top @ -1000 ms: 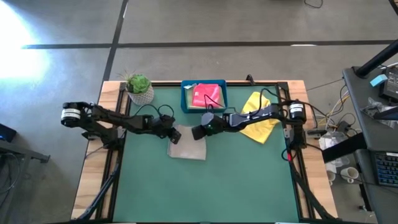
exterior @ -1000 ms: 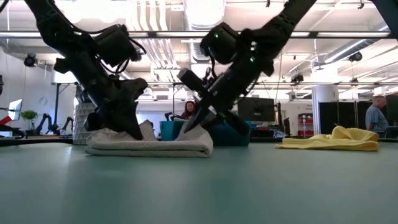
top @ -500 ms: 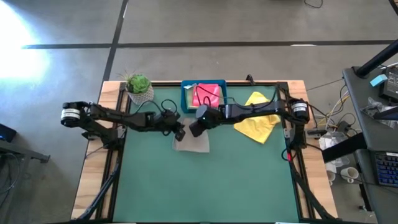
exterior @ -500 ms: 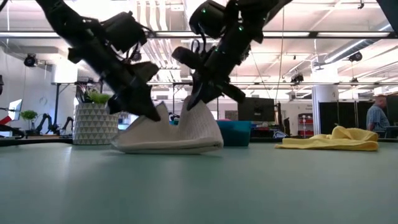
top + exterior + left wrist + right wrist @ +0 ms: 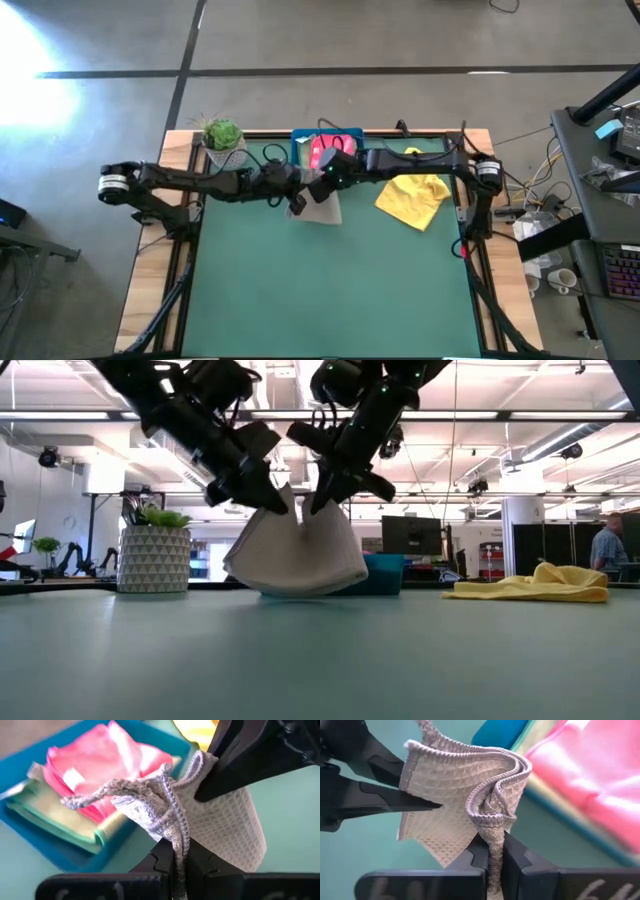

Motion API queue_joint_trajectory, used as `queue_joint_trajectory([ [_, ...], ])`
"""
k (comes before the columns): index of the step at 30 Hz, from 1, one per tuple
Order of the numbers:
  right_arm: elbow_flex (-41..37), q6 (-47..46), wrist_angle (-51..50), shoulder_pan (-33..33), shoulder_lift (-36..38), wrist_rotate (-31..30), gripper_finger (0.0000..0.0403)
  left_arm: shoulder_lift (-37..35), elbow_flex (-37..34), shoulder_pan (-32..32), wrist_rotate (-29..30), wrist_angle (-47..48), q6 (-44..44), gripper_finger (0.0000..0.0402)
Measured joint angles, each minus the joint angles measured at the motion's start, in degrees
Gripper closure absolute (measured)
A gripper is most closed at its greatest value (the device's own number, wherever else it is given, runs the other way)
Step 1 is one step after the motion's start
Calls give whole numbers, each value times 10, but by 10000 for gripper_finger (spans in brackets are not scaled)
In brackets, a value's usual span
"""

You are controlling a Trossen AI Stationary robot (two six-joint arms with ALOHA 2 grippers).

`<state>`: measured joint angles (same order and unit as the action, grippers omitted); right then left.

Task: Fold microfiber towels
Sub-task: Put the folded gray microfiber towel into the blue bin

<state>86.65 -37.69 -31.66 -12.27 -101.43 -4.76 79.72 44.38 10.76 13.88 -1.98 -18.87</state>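
A folded light grey towel [image 5: 298,555] hangs between my two grippers, just in front of the blue tray [image 5: 300,160]. My left gripper [image 5: 275,500] is shut on its upper left corner and my right gripper [image 5: 320,502] on its upper right corner, close together. In the high view the towel [image 5: 322,207] shows below both grippers. A hot pink towel [image 5: 328,152] lies in the tray on top of green cloth [image 5: 50,815]. A yellow towel [image 5: 412,198] lies crumpled on the table to the right. My left gripper pinches a bunched corner of the grey towel [image 5: 176,837], several layers, between its two fingers, slanting down from the table's left. The towel hangs below the fingers. My right gripper pinches the other bunched corner [image 5: 492,827], several folded layers, between its two fingers, slanting down from the right. The towel sags slack between the grippers; whether its lower fold [image 5: 300,592] touches the table I cannot tell.
A potted plant [image 5: 222,140] in a patterned white pot stands at the far left corner. The blue tray stands at the far edge, right behind the grippers. The near half of the green table [image 5: 330,290] holds nothing. People show in the room behind.
Both grippers have gone up and toward the far edge and the tray, drawing closer together, still shut on the grey towel. The towel, flat on the table a second ago, has been raised by its top corners and now hangs in a sagging fold.
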Motion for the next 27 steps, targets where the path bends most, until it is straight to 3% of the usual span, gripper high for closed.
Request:
queue_joint_trajectory([
  [7,0,42,-5,-48,37,1,391,1,38,42,0,-1,34,396],
  [20,35,117,6,-159,38,23,391,4,72,153,0,-18,48,396],
  [27,38,139,-2,-205,24,29,391,87,112,180,-29,-57,42,396],
])
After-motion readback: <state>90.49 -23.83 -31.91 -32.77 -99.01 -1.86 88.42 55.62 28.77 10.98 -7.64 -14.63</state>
